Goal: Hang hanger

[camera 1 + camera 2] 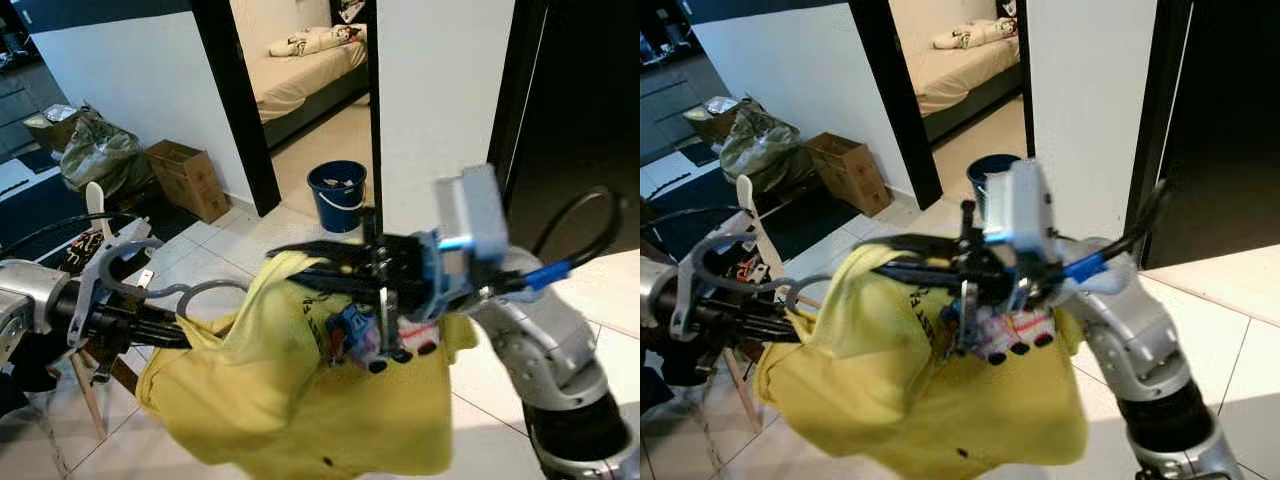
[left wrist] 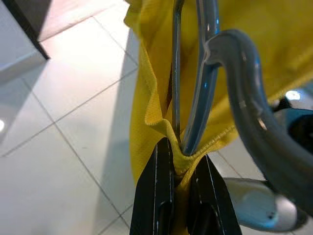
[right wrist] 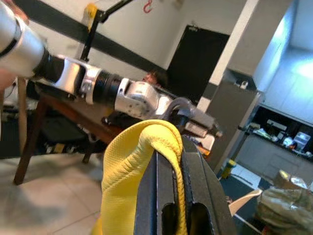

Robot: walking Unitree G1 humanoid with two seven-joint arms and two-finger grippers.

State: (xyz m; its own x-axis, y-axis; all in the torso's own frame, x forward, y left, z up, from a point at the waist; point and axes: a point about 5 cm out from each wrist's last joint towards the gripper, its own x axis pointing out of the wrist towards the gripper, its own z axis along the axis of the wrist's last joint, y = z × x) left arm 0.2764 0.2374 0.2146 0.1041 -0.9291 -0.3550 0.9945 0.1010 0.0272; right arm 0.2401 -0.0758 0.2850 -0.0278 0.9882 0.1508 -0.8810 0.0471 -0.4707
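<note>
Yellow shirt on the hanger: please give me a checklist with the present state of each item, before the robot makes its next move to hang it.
1. Left gripper shut on yellow shirt and grey hanger: ok.
2. Right gripper shut on a shirt fold: ok.
3. Hanger hook free of cloth: ok, it sticks out beside the left gripper.
4. Shirt clear of the floor: ok, it is held up between both arms.
5. Rail or rod to hang on: cannot tell.
6. Path ahead: not ok, a blue bucket stands in the doorway.
</note>
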